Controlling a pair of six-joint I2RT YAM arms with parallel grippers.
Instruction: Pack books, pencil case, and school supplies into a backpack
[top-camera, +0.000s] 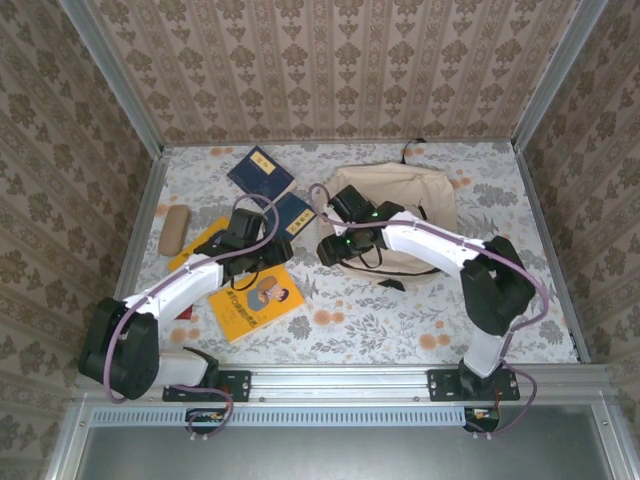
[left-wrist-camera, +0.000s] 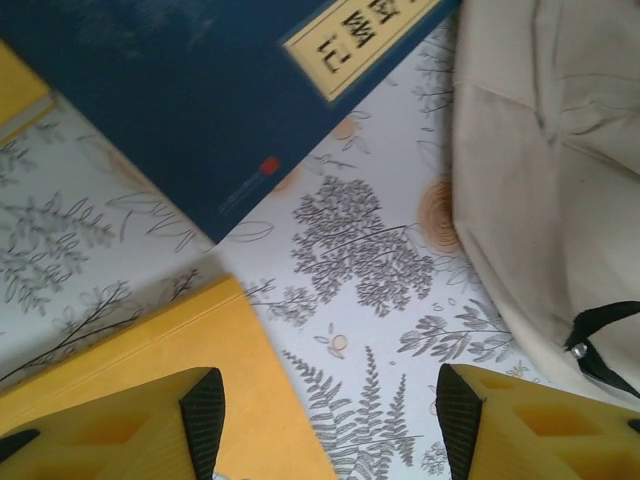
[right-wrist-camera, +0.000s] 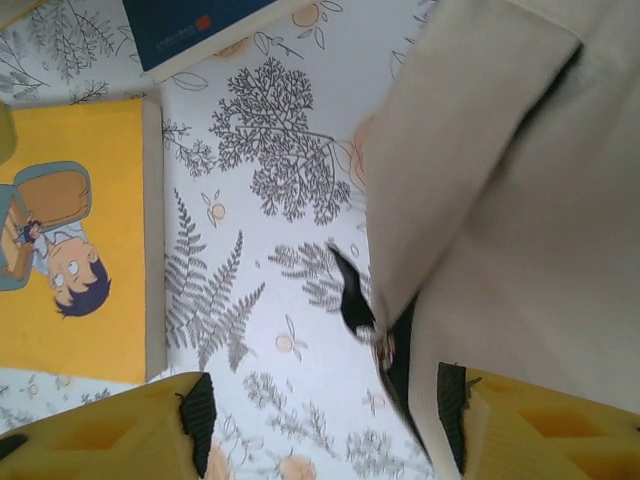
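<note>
Centring open right tool (right-wrist-camera: 325, 415) on black zip pull (right-wrist-camera: 352, 295) of beige fabric backpack (right-wrist-camera: 520, 200) avoids slip; left tool (left-wrist-camera: 330, 420) open.

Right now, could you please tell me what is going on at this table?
Two robot arms are packing a large beige fabric backpack. Neither holds anything. The left gripper hangs open over the floral-print table, between a dark navy softcover book and a bright yellow one. The right gripper is open over the backpack's edge. The books and the small tan soft pencil case lie on the table, outside the bag.
</note>
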